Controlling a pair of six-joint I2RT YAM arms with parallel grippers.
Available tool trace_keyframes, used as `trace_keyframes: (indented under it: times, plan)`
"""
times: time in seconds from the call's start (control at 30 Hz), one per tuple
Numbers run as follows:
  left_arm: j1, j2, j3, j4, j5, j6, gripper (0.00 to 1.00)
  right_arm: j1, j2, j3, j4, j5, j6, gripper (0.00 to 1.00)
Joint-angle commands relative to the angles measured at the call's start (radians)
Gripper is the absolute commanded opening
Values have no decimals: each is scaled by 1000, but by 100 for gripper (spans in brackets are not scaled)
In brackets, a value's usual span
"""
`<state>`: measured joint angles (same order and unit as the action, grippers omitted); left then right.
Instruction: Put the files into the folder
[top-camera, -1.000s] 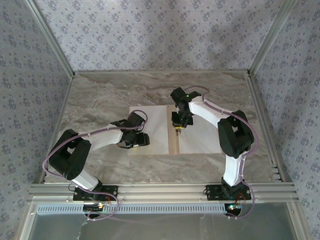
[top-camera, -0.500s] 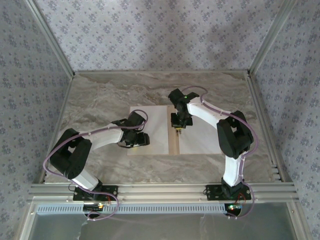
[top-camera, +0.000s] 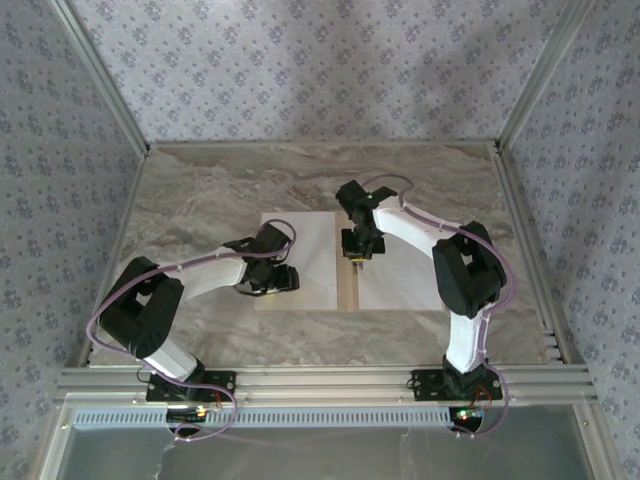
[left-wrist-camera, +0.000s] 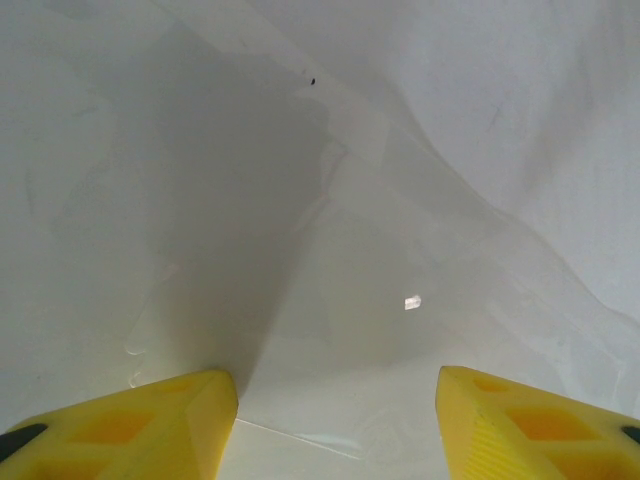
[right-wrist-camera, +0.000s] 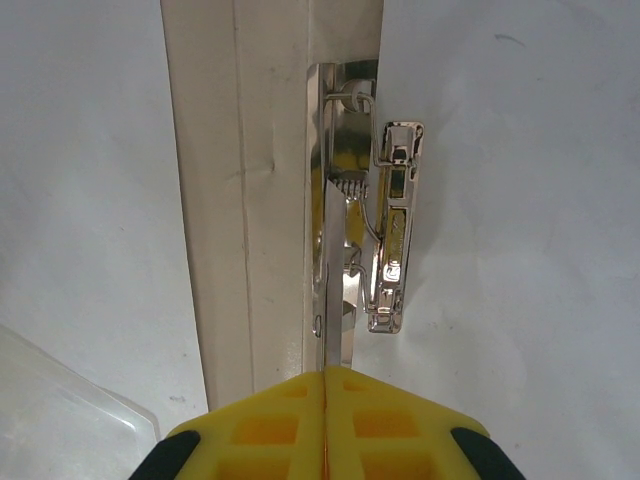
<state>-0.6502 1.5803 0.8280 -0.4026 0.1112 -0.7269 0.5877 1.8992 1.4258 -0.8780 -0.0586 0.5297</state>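
The folder lies open on the table, its tan spine (top-camera: 347, 290) (right-wrist-camera: 240, 200) showing between two white files, one on the left leaf (top-camera: 312, 245) and one on the right leaf (top-camera: 405, 280). A shiny metal clip (right-wrist-camera: 392, 230) is fixed beside the spine. My right gripper (top-camera: 357, 256) (right-wrist-camera: 326, 375) is shut on the clip's thin upright metal lever (right-wrist-camera: 332, 270). My left gripper (top-camera: 290, 280) (left-wrist-camera: 337, 420) hangs open low over the left file (left-wrist-camera: 400, 200), with nothing between its yellow fingers (left-wrist-camera: 150, 420).
The marble table (top-camera: 200, 200) runs out to patterned walls on three sides. An aluminium rail (top-camera: 320, 380) crosses the near edge by the arm bases. A clear plastic corner (right-wrist-camera: 70, 390) lies on the left file near my right gripper.
My right gripper has shifted slightly to the left along with its arm, staying shut at the clip. The left arm has not moved.
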Motion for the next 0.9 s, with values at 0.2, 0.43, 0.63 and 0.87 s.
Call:
trace_keyframes:
  times: [0.2, 0.43, 0.63, 0.87]
  plan:
    - [0, 53, -32, -83, -28, -5, 58, 15, 47, -49, -68, 59, -8, 10]
    - [3, 52, -37, -82, -28, -5, 58, 23, 61, -56, -78, 89, -6, 10]
    - [3, 53, -37, -81, -27, -4, 58, 24, 71, -57, -90, 78, 5, 10]
    - [5, 58, -32, -82, -26, -3, 58, 20, 69, -12, -97, 68, 7, 10]
